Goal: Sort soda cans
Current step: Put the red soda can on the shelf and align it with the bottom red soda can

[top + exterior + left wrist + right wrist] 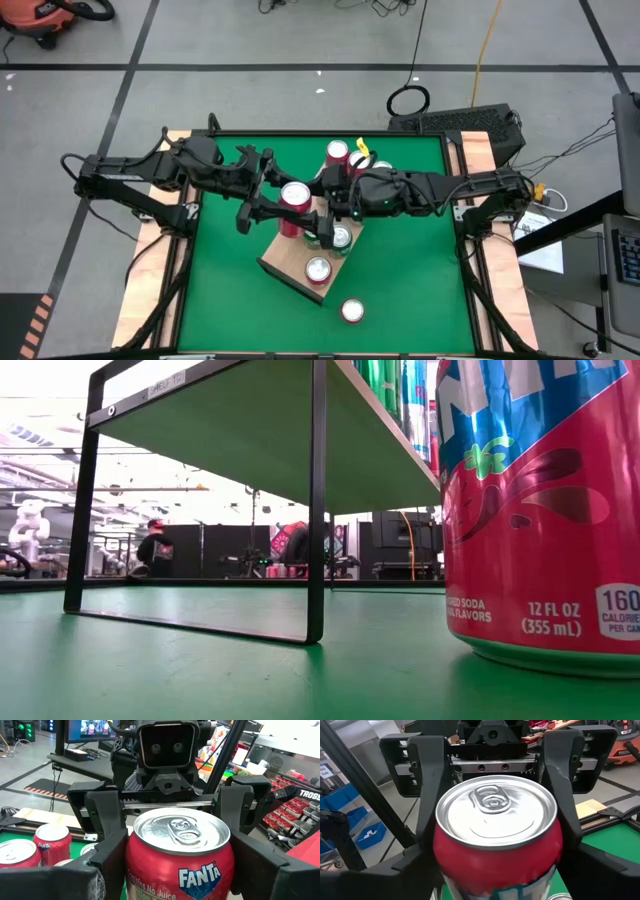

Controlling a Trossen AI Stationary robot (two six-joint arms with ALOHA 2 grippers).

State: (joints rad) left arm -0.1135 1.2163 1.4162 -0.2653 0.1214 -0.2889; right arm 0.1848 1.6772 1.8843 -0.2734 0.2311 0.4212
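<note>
The table surface [400,260] is covered in plain green. The board [290,262] is seen in light wood tone. The can between the two grippers [295,200], over the board's left edge, is coloured red with a silver top; white lettering on a blue patch with a green leaf mark is shown. The can below the board [352,311] is red, silver-topped, with blue-and-white lettering and a darker red swirl pattern. The arms are finished in black.
</note>
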